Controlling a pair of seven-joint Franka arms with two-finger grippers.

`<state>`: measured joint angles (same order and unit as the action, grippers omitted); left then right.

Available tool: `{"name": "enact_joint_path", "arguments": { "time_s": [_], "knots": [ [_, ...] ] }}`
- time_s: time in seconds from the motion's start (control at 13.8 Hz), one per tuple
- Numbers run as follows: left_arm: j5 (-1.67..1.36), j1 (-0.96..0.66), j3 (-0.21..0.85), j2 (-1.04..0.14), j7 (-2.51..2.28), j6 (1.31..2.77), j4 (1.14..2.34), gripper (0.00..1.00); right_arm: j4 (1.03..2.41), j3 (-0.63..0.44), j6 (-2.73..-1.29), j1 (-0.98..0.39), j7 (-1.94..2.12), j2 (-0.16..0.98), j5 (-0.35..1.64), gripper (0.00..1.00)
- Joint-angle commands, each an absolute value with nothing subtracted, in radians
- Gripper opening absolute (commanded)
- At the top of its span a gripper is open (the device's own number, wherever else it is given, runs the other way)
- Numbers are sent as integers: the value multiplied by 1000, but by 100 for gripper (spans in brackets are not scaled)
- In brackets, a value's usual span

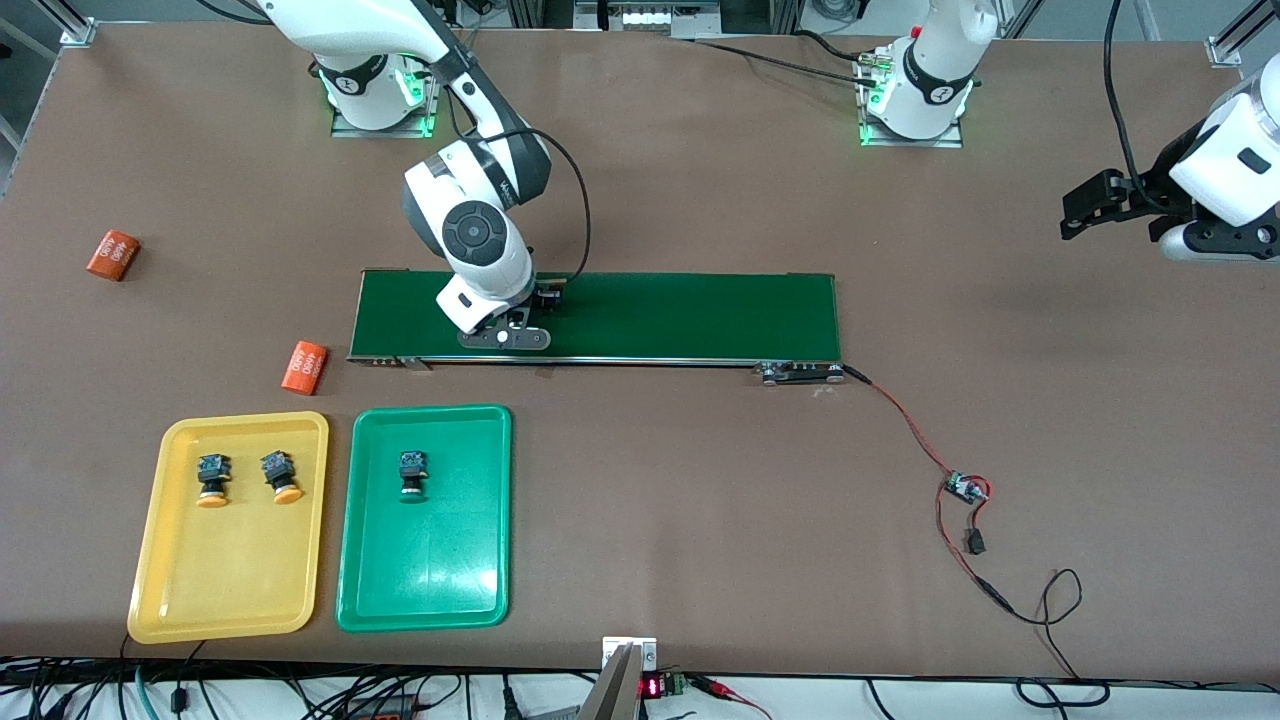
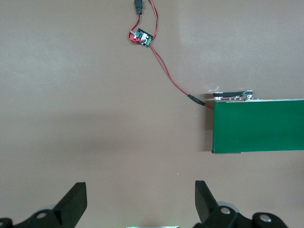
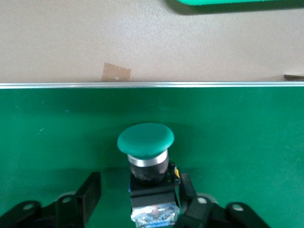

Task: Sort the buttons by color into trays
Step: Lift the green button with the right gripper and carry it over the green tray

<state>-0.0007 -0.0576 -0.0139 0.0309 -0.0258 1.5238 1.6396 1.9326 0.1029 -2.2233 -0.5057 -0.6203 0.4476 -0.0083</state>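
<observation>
Two yellow-capped buttons (image 1: 211, 479) (image 1: 283, 478) sit side by side in the yellow tray (image 1: 180, 590), and one green-capped button (image 1: 412, 474) lies in the green tray (image 1: 430, 590) right beside it, toward the left arm's end of the worktop (image 1: 700, 480). The last green button (image 3: 147, 161) is on the dark green belt (image 1: 680, 318), which lies farther from the front camera than the trays. The right gripper (image 3: 137, 199) is down on the belt around that button; its jaws sit on either side of the button's body, one looks to be touching it while the other is a bit apart, so it's a partway pinch, not a firm hold as far as I can see. The left gripper (image 2: 140, 202) hangs over bare worktop off the end of the belt, jaws spread wide with nothing between them, that arm just waiting. Two orange objects (image 1: 112, 255) (image 1: 304, 367) lie near the belt's other end, and a red-and-black wire (image 1: 900, 420) runs from the belt to a little circuit board (image 1: 966, 488).
</observation>
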Motion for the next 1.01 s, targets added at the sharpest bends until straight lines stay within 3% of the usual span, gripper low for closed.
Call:
{"name": "enact_joint_path", "arguments": {
  "time_s": [0.0, 0.43, 0.94],
  "knots": [
    [12, -60, 6, 35, -17, 1502, 1623, 100, 1950, 107, -2229, -494, -630, 428, 3, 41],
    [12, -58, 15, 37, -20, 1499, 1624, 100, 1815, 98, -2237, -456, -609, 436, -5, 35],
    [12, -58, 15, 37, -20, 1499, 1624, 100, 1536, -35, -2237, -431, -411, 612, -8, 35]
  ]
}}
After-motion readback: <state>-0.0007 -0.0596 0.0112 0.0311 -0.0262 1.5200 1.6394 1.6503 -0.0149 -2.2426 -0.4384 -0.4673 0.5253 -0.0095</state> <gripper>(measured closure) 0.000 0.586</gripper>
